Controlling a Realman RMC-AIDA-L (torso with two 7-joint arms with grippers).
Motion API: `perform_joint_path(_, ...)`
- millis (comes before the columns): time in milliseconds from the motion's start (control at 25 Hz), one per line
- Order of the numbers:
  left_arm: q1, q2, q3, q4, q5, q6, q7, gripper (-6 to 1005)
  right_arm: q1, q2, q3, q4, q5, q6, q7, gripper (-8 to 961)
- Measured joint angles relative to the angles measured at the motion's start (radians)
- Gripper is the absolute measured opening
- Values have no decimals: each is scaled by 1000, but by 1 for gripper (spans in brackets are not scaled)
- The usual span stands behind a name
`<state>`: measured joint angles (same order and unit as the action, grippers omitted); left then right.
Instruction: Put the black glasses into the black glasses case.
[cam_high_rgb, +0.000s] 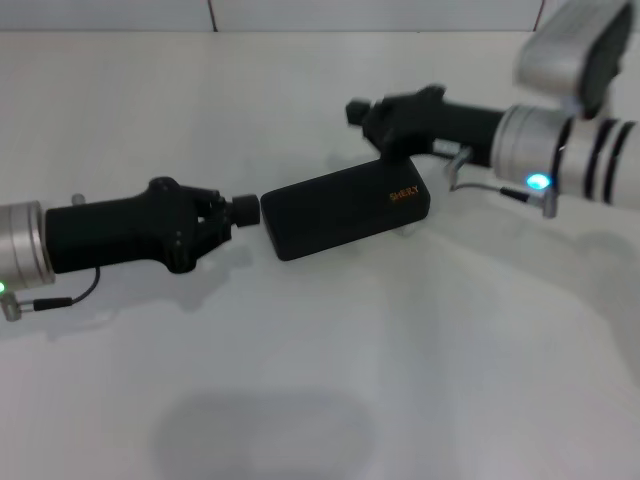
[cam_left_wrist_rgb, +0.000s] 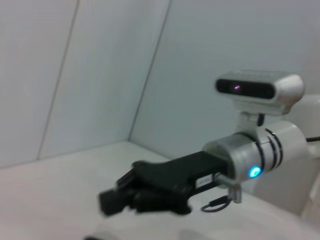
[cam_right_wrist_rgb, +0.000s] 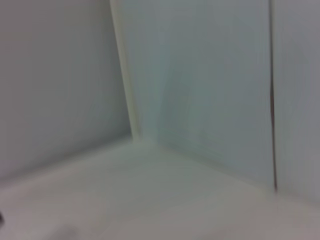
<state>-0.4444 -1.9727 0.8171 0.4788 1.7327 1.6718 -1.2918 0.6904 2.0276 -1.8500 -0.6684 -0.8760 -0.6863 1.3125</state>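
Observation:
The black glasses case lies closed on the white table in the head view, with gold lettering on the right part of its lid. The black glasses are hidden from every view. My left gripper reaches in from the left, shut, its tip held well above the table, clear of the case. My right gripper is held above and behind the case's right half, apart from it. The left wrist view shows that right gripper from the front, over the table. The right wrist view holds only walls and table.
The white table spreads out in front of the case. White wall panels meet at a corner behind it. A faint shadow lies on the near part of the table.

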Motion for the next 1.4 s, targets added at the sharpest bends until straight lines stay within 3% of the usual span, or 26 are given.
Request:
perform_joint_path(120, -1, 0, -40, 3, -1, 12, -23, -1, -1, -8, 145, 48, -8, -172, -23, 18)
perform_joint_path(280, -7, 14, -36, 26, 7, 16, -141, -1, -26, -47, 343, 81, -81, -432, -23, 18)
perform_joint_path(360, -4, 16, -41, 46, 4, 16, -184, -1, -60, -68, 424, 77, -132, -530, -19, 87)
perform_joint_path(440, 12, 12, -51, 88, -4, 19, -223, -1, -90, -95, 485, 74, -194, -639, -18, 156)
perform_joint_path(640, 34, 16, -53, 122, -33, 68, -241, 129, -117, -189, 558, 104, -389, -949, 1, 271)
perform_joint_path(720, 37, 23, -52, 122, -41, 105, -231, 220, -135, -206, 570, 110, -428, -1030, -1, 311)
perform_joint_path(840, 41, 29, -52, 123, -42, 156, -196, 390, -166, -201, 595, 95, -490, -1093, -10, 371)
perform_joint_path(1000, 53, 24, -49, 123, -38, 196, -135, 548, -173, -177, 608, 87, -559, -1104, -12, 487)
perform_joint_path(1040, 56, 23, -48, 123, -37, 197, -130, 587, -171, -160, 614, 87, -586, -1101, -22, 524)
perform_joint_path(1280, 62, 16, -46, 124, -35, 198, -125, 724, -166, -136, 617, 86, -594, -1099, -38, 784)
perform_joint_path(1400, 63, 15, -47, 124, -34, 202, -124, 793, -164, -133, 624, 86, -595, -1099, -39, 784)
